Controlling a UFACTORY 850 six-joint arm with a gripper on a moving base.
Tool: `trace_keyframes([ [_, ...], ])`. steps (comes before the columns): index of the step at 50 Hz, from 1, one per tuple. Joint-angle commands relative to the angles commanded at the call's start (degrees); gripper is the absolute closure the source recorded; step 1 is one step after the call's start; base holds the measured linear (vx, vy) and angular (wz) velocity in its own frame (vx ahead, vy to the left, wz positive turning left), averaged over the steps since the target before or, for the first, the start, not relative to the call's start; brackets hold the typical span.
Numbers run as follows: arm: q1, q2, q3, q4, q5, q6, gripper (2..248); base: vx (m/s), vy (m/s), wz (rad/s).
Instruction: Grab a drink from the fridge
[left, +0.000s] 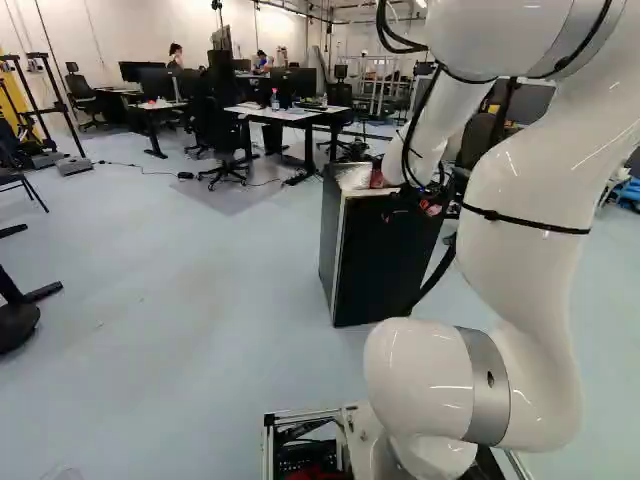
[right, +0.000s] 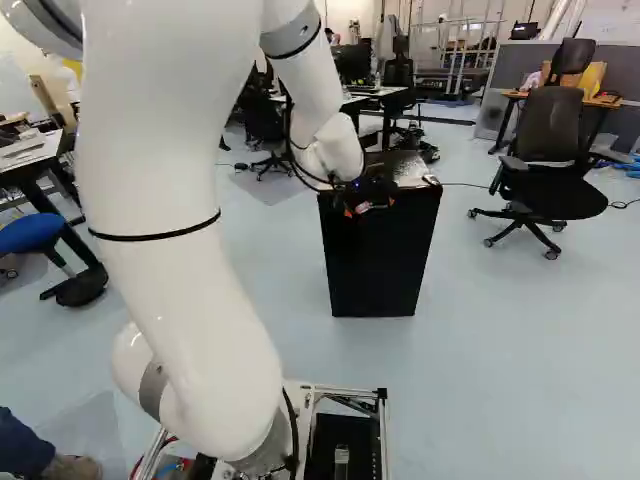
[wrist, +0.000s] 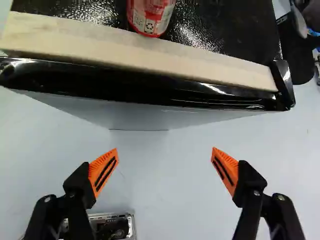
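The gripper (left: 410, 213) has its 2 fingers (wrist: 103, 172) standing wide apart, w/ the floor (wrist: 165, 190) seen btwn them. Ahead of it is the black fridge (left: 385, 265). The red can (wrist: 150, 15) is upright on fridge top, also ahead of the gripper; 1 pale strip (wrist: 145, 52) lies btwn.

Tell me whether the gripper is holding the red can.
No: the gripper is open and empty, and the can stands on the fridge.

End effector (right: 368, 207): fingers spread, orange pads (wrist: 105, 161) well apart; ahead, red can (wrist: 151, 16), only partly in view, on black fridge top (wrist: 225, 30) beside pale wooden strip (wrist: 150, 56)
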Motion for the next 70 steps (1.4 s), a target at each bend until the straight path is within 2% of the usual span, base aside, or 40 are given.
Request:
trace_keyframes([
  [24,-0.7,6.4,7.3,0.2,12.1,0.0,3,0.0,0.0,0.0],
  [41,-0.9,11.3,12.7,2.1,20.8,0.0,3,0.0,0.0,0.0],
  [56,0.4,15.2,16.7,6.8,27.6,0.0,3,0.0,0.0,0.0],
  [70,2.8,17.2,18.6,14.0,32.2,0.0,3,0.0,0.0,0.0],
])
